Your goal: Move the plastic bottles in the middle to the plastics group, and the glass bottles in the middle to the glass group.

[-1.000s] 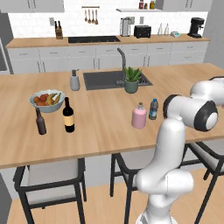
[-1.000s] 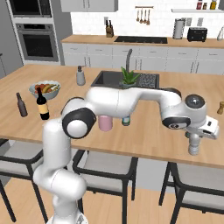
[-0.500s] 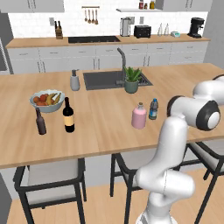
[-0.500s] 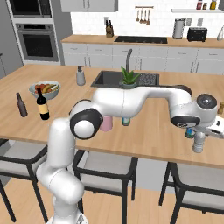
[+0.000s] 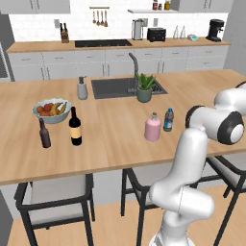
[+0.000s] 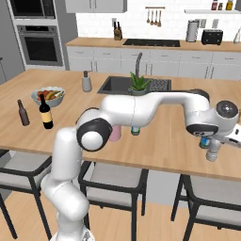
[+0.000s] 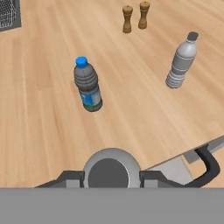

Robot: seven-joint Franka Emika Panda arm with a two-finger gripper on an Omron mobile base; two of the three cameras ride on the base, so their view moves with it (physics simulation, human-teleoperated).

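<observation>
Gripper (image 7: pixel 112 177) closed on the clear bottle (image 7: pixel 112 168), seen in the hand view from straight above as a round grey top wedged between the two dark fingers (image 7: pixel 70 177). Beyond it on the wooden counter (image 7: pixel 39 131), upright and apart: a blue-capped bottle (image 7: pixel 88 85) with a blue label, then to its right a grey bottle (image 7: pixel 180 61) with a dark cap. Farther off, two brown shakers (image 7: pixel 134 17) side by side. Seen from the right base view, arm stretched across the island to its right end, hand low over the near edge with the clear bottle hanging beneath it; whether its base touches the wood, hard to tell from here. Just behind, a glimpse of blue, probably the blue-capped bottle. Mid-island, half hidden by the arm, the pink bottle (image 6: pixel 115 133) and the foot of the blue-tinted bottle (image 6: pixel 135 131). At the left, the wine bottle (image 6: pixel 45 113) and the brown bottle (image 6: pixel 21 113) standing near a fruit bowl (image 6: pixel 47 95). Seen from the left base view, pink bottle and blue-tinted bottle upright and just beside each other in the middle, near the front edge, well apart from wine bottle and brown bottle on the left. Behind, a soap dispenser (image 5: pixel 82 89) and a potted plant (image 5: pixel 144 88) flanking the sink (image 5: pixel 115 87).
</observation>
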